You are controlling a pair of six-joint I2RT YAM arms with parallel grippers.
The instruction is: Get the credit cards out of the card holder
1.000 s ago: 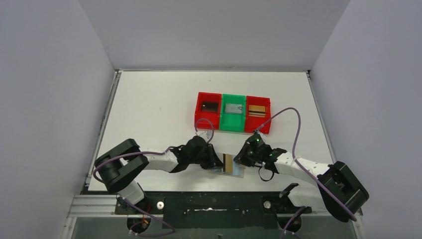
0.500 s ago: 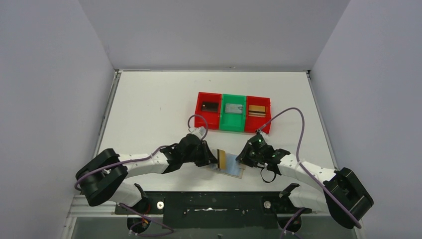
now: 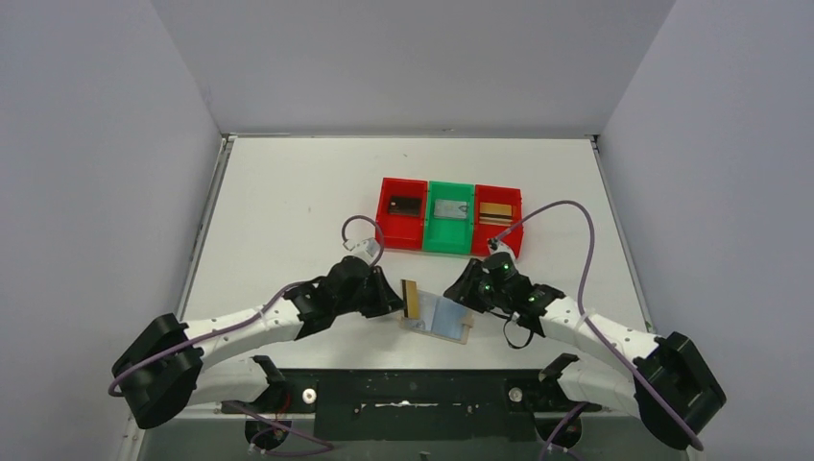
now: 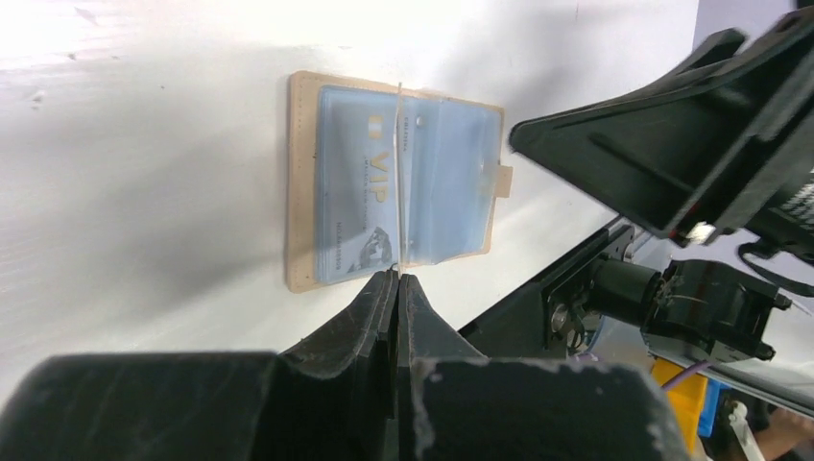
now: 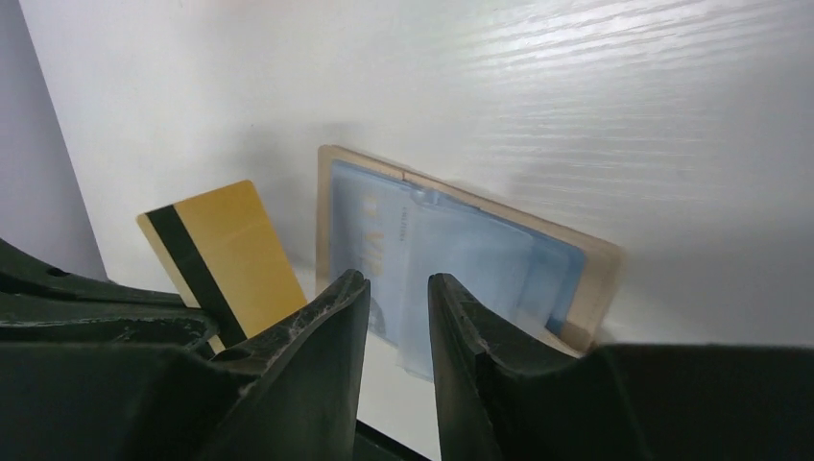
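The card holder (image 3: 447,318) lies open and flat near the table's front edge, tan border around pale blue panels (image 4: 299,192). A blue-grey VIP credit card (image 4: 360,187) sits in one of its panels. My left gripper (image 3: 395,300) is shut on a gold credit card (image 3: 411,299) with a dark stripe (image 5: 226,254), held tilted above the holder's left end. In the left wrist view that gold card (image 4: 399,144) shows only as a thin line above the closed left gripper (image 4: 396,277). My right gripper (image 3: 460,291) hovers over the holder's right side, open (image 5: 398,280), with nothing between its fingers.
Behind the holder stands a row of three small trays: a red tray (image 3: 386,213), a green tray (image 3: 449,236) and a second red tray (image 3: 518,219), each with a card-like item inside. Grey walls close the table on three sides.
The left gripper has drawn back to the left and away from the front edge with the gold card, clear of the holder. The right gripper has opened and the holder now lies spread flat.
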